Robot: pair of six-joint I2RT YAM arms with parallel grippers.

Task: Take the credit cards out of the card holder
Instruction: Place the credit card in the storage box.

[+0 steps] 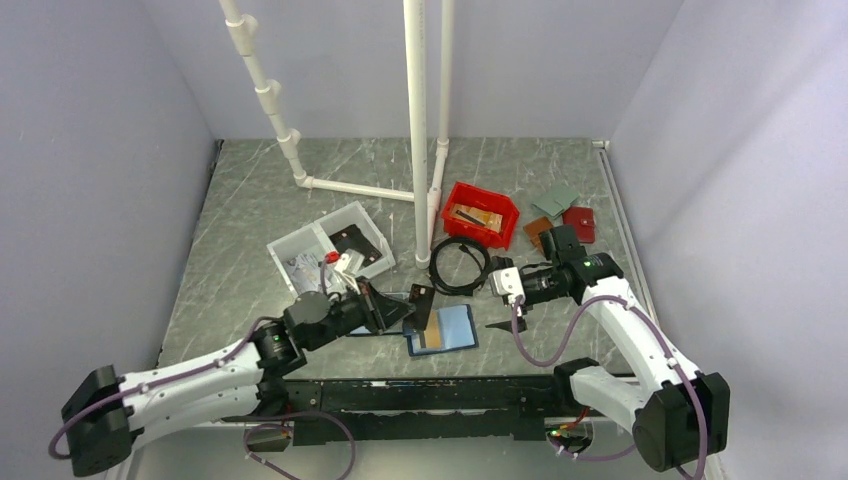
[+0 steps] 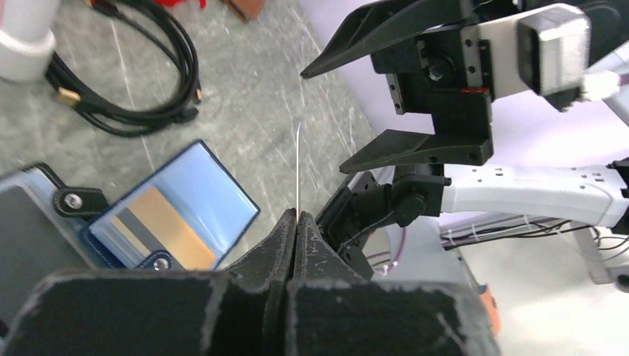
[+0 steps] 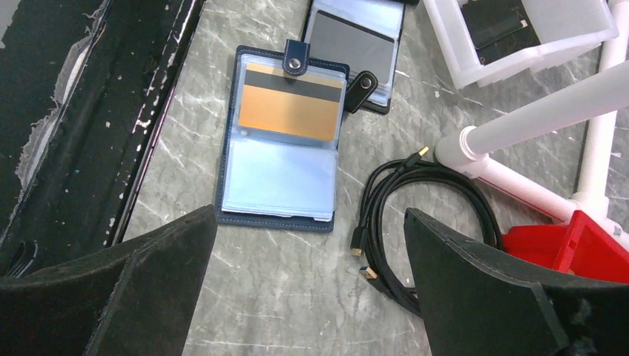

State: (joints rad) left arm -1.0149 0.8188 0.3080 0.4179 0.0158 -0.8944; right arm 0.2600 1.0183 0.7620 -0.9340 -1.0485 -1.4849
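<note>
Left jaws pinch one card (image 2: 297,167) (edgewise); one gold card (image 3: 291,111) in card holder (image 3: 278,185) — right jaws apart.

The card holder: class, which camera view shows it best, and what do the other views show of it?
The right wrist view: the card holder lies open, whole and seen from above, its gold-orange card plain. The left wrist view shows it slanted and partly hidden; the top view shows it small.
</note>
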